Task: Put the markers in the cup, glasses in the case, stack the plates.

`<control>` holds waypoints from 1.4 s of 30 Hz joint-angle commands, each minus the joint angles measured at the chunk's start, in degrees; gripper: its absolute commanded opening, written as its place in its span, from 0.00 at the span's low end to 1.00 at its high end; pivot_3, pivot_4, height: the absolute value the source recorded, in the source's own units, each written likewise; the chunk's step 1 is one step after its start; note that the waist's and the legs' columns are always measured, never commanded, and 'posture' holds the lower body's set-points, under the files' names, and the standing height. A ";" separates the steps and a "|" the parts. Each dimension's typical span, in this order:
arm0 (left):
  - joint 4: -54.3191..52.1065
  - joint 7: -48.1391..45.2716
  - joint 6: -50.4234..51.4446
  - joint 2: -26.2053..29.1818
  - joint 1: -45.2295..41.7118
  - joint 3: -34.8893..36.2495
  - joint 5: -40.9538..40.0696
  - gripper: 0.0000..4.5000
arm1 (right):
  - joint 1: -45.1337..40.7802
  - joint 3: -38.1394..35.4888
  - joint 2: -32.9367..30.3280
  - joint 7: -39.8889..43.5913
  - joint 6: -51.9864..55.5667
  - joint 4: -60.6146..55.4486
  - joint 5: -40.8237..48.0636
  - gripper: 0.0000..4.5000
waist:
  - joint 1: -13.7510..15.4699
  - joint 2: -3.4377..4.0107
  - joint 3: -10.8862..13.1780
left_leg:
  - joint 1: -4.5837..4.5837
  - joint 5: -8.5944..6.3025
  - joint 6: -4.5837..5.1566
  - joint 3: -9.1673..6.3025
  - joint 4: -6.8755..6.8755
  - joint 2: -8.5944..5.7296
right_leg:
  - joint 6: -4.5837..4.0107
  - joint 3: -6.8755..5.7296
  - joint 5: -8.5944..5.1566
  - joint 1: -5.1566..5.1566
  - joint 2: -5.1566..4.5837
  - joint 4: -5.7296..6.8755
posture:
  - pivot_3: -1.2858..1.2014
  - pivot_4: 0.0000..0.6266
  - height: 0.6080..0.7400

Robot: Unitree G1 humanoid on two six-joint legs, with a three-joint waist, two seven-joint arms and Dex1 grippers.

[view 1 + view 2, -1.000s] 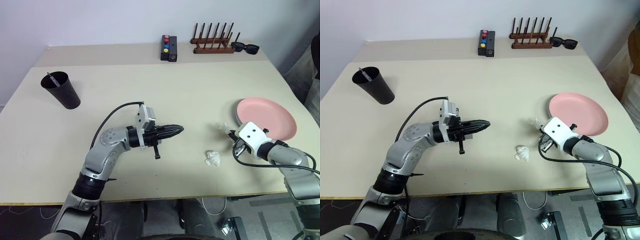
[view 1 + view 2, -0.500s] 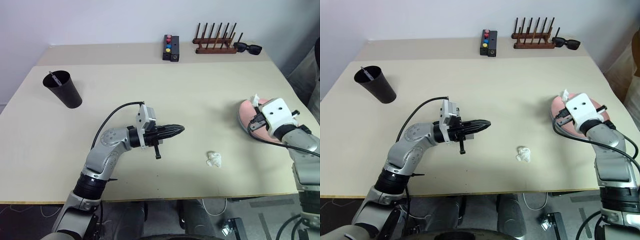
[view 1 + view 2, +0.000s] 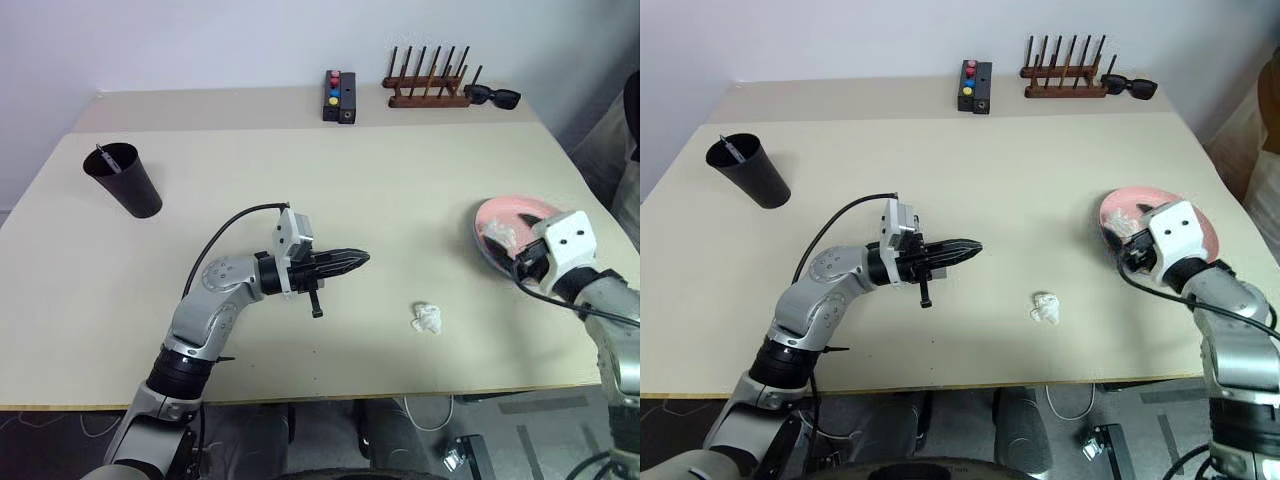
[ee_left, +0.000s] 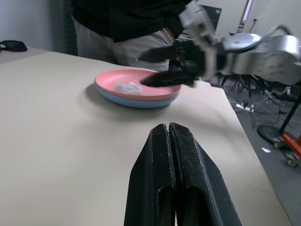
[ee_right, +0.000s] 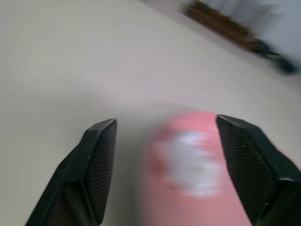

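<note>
Right claw [image 5: 164, 160] open; two plates [image 4: 136, 89] stacked; two tissue wads [image 3: 427, 318].

No text, label, brand, number or sign can be read on anything in these views, on the tabletop or elsewhere.

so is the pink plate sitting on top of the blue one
Yes, the pink plate rests directly on the blue plate, whose rim shows beneath it.

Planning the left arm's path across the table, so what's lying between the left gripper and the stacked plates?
One crumpled white wad lies on the table between the left gripper and the plates, slightly nearer the robot, in the left eye view; otherwise bare.
</note>
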 commanded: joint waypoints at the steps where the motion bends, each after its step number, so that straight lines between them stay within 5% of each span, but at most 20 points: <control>1: -2.80 0.16 0.25 0.03 -0.51 0.06 -0.77 0.00 | 5.89 1.15 -1.49 6.82 5.14 -8.76 7.74 0.75 | 0.02 0.00 0.00 | 0.03 -0.01 0.03 0.00 0.00 0.01 | 0.03 0.00 -0.02 0.04 0.00 0.00 | 0.52 0.24 0.99; 12: -2.61 -1.17 0.59 0.50 -0.33 -0.19 -1.23 0.00 | 8.06 12.78 -1.69 4.79 7.01 -9.59 0.69 0.75 | 0.08 0.00 0.00 | -0.03 -0.10 0.11 0.01 0.28 0.00 | 0.19 -0.02 -0.13 0.13 -0.01 -0.08 | 0.52 0.24 0.99; 15: -2.78 -2.04 1.07 1.22 0.15 -0.33 -1.32 0.00 | 7.73 13.41 -1.85 4.68 6.48 -8.63 -0.59 0.55 | 0.11 0.00 0.00 | -0.04 -0.10 0.11 0.01 0.29 -0.01 | 0.18 -0.02 -0.13 0.12 -0.02 -0.09 | 0.52 0.24 0.99; 20: -3.15 -3.31 1.11 3.31 1.06 -0.82 -0.71 0.00 | 7.86 12.06 -2.02 5.81 5.45 -8.86 -0.11 0.01 | 0.08 0.00 0.00 | -0.03 -0.11 0.13 0.01 0.28 0.00 | 0.19 -0.03 -0.13 0.12 -0.01 -0.09 | 0.52 0.24 0.99; 26: -1.65 -2.25 -1.10 2.52 1.05 -1.03 0.88 0.00 | 2.07 5.19 1.46 1.59 2.49 -7.06 2.25 0.01 | -0.01 -0.01 0.01 | -0.04 -0.11 0.13 0.02 0.30 0.00 | 0.19 -0.02 -0.13 0.12 -0.03 -0.11 | 0.52 0.24 0.99; 32: 0.50 -1.83 -3.88 1.44 0.96 -0.92 2.10 0.00 | -7.83 1.51 0.57 -12.05 -2.16 7.45 -9.36 0.01 | 0.33 -0.01 0.01 | -0.06 -0.11 0.13 0.02 0.28 -0.02 | 0.16 -0.04 -0.11 0.12 -0.04 -0.11 | 0.52 0.24 0.99; 38: 0.58 -1.29 -4.48 1.18 1.14 -0.97 2.61 0.00 | -9.14 2.37 -0.73 -15.49 -2.04 15.65 -14.82 0.01 | 0.36 0.00 0.01 | -0.09 -0.15 0.20 0.07 0.24 -0.02 | 0.00 -0.04 -0.02 0.10 -0.06 -0.13 | 0.52 0.24 0.99; 39: 0.39 -1.12 -4.40 1.23 1.28 -0.93 2.61 0.00 | -9.18 2.40 -0.66 -15.26 -2.34 15.98 -14.87 0.17 | 0.19 0.01 0.01 | -0.09 -0.15 0.20 0.07 0.25 -0.03 | 0.00 -0.04 -0.02 0.10 -0.06 -0.13 | 0.52 0.24 0.99; 42: -0.03 -0.68 -4.21 1.44 1.53 -0.83 2.55 0.00 | -9.54 2.11 -0.21 -15.83 -3.60 16.49 -15.48 0.44 | -0.23 0.01 0.01 | -0.06 -0.15 0.21 0.07 0.25 -0.02 | 0.01 -0.03 -0.02 0.11 -0.05 -0.11 | 0.52 0.24 0.99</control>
